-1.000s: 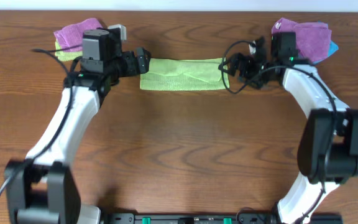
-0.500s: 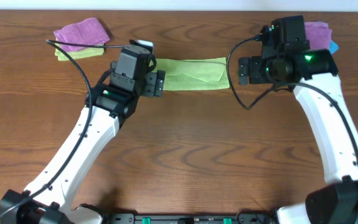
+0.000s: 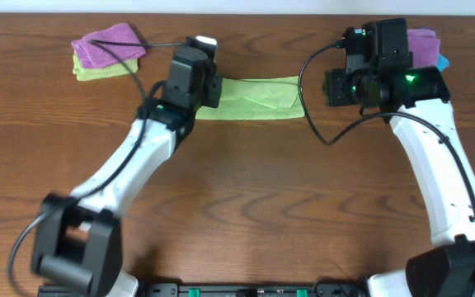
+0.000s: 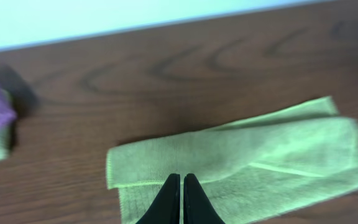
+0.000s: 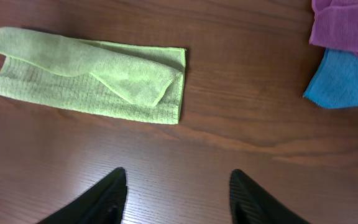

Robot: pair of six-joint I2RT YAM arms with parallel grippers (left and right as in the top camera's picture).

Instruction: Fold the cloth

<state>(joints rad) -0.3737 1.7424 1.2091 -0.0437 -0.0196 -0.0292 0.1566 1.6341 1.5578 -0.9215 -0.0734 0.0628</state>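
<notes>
Cloth (image 3: pixel 250 98): lime-green strip, already doubled lengthwise, flat on tabletop (image 3: pixel 246 198) between both arms. Judged light, limp, fuzzy, not slippery; drapes, holds no shape. Best hold: pinch both layers at short-end corners. Left gripper (image 4: pixel 180 185): jaws pressed together above cloth's left end, nothing visibly pinched. Right gripper (image 5: pixel 178 177): jaws spread over bare wood, apart from cloth's right end.

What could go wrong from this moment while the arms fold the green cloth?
1. The cloth's top layer lies skewed, with a loose flap at one end; another fold may come out uneven.
2. The left gripper is shut over the cloth's end; lowered so, it would probably bunch the fabric.
3. The purple towel and blue towel lie near the right gripper; a wide swing could disturb them.
</notes>
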